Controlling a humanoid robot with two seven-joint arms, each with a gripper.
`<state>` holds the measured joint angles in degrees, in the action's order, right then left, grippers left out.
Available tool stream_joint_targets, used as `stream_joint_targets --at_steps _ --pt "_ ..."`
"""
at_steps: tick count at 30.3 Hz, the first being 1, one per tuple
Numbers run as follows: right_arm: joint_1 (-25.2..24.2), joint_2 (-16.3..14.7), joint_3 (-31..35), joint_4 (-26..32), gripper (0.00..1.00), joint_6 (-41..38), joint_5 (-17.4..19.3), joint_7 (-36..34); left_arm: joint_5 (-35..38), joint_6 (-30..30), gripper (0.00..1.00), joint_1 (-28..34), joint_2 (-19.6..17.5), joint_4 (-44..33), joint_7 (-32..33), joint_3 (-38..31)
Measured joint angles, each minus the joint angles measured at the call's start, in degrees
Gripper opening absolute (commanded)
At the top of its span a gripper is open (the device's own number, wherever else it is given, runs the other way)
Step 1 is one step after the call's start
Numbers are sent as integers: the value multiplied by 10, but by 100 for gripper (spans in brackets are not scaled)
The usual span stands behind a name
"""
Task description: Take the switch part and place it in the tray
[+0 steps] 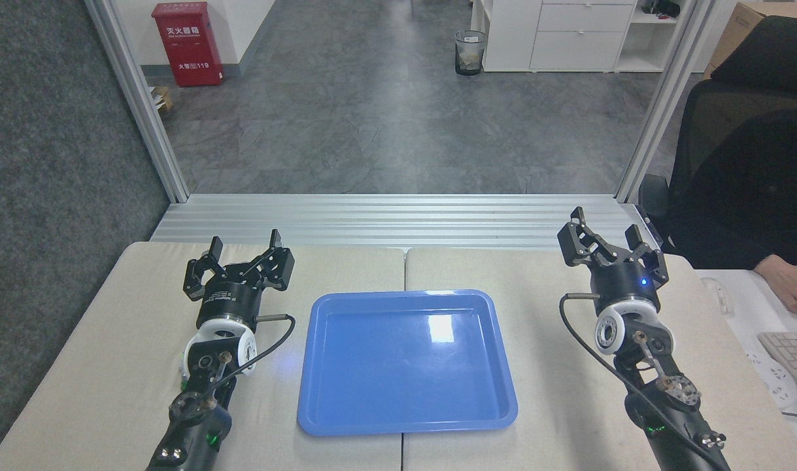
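The blue tray (496, 405) lies in the middle of the beige table with nothing in it. Only a green edge of the switch part shows beside my left arm in the head view. My left gripper (244, 244) hovers left of the tray's far corner, fingers spread open and holding nothing. My right gripper (604, 222) stands near the table's far right edge, also open with nothing between its fingers.
An aluminium rail platform (398, 219) runs behind the table (110, 340). A person's hand (790, 288) rests on a white desk at the right, beside a keyboard (790, 353) and a black office chair (745, 150).
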<state>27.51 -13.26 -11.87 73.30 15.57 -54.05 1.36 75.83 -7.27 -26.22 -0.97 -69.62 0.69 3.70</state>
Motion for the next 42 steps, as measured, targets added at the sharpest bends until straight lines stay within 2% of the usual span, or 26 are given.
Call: stream_joint_targets --at_steps 12,42 --pt "0 0 0 0 100 0 0 0 4 19 100 6 2 5 -2 9" --pt "0 0 0 0 100 0 0 0 20 16 100 12 -1 16 -14 23"
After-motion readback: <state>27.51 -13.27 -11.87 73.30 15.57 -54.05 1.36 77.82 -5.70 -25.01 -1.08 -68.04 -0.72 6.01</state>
